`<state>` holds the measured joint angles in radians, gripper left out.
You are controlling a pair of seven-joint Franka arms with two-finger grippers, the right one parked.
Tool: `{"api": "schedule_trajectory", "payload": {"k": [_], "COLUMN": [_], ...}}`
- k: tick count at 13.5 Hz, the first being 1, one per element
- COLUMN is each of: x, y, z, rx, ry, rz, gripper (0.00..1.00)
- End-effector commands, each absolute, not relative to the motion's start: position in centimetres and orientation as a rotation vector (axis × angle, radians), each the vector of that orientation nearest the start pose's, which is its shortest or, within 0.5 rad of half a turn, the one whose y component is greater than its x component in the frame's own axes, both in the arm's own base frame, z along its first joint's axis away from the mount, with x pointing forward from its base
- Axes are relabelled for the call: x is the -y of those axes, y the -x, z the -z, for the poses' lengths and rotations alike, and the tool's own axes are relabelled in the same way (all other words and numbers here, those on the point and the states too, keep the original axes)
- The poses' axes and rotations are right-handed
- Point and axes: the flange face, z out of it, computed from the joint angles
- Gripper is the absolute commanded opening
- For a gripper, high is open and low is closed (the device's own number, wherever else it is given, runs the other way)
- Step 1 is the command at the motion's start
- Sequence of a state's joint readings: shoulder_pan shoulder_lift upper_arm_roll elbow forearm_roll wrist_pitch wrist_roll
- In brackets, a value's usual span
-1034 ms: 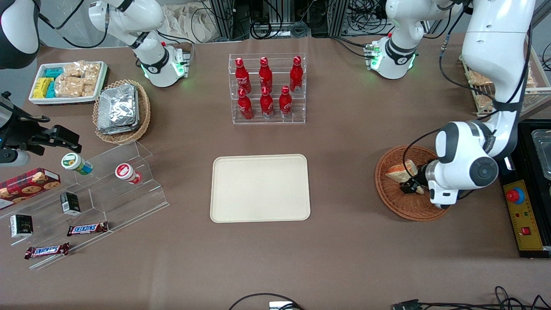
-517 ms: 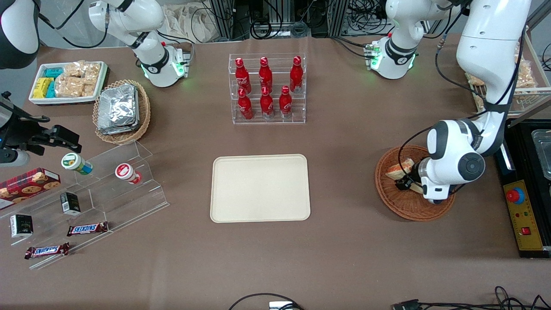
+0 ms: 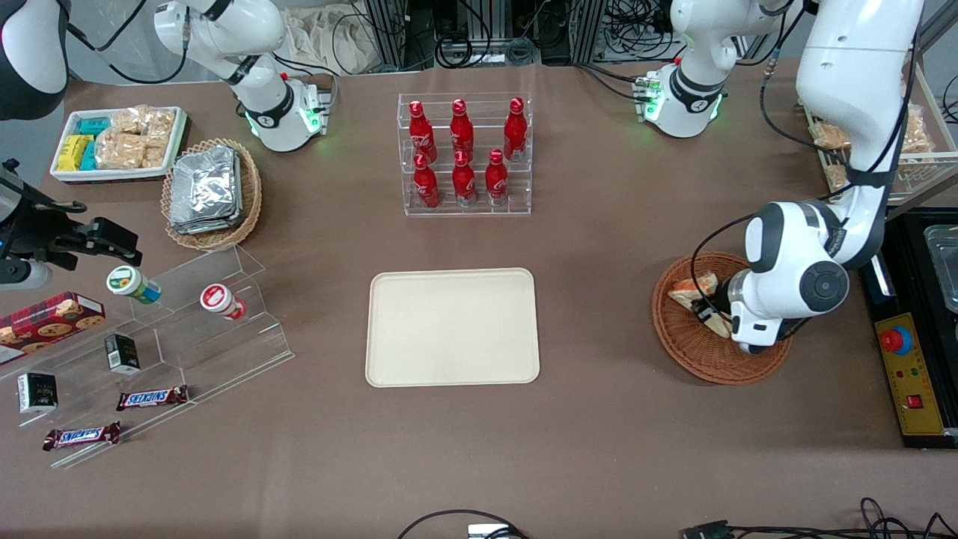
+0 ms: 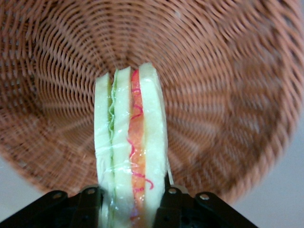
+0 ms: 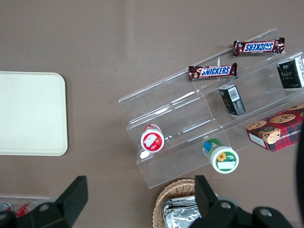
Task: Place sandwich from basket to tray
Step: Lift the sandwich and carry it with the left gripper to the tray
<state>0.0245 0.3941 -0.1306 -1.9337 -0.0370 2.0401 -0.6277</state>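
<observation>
Front view: high, looking down over the whole table (image 3: 614, 247). Left wrist view: very close, facing into the basket (image 4: 228, 71) (gripper (image 4: 132, 202) at frame edge). Right wrist view: overhead, sharing the tray (image 5: 28, 114) with the front view.

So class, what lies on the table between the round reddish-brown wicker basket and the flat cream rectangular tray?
Only bare brown table, seen in the front view, separates basket from tray. The hand grips the sandwich in the basket.

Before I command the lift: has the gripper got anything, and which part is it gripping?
The gripper is shut on the sandwich, fingers pressing its two outer bread faces around the middle of the wedge, cut side showing, over the basket.
</observation>
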Motion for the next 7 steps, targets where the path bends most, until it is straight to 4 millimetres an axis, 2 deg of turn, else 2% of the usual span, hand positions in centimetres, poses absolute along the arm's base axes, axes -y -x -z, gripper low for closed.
{"api": "schedule_trajectory", "payload": {"k": [1,2,4,5,7], "x": [8.3,9.3,11.3,13.1,18.1], "y": [-60.2,-60.8,-61.9,-62.1,-62.9], "z": [-32.9,-35.1,-37.8,-38.7,-39.2], "rx": [0.585,0.454,0.219,0.137,0.02], "ry": [3.044,3.082,3.162,3.191,3.241], "rz": [-0.461,-0.46,-0.422,-0.391,-0.358], "gripper": [0.0,0.0,0.0,0.0,0.0]}}
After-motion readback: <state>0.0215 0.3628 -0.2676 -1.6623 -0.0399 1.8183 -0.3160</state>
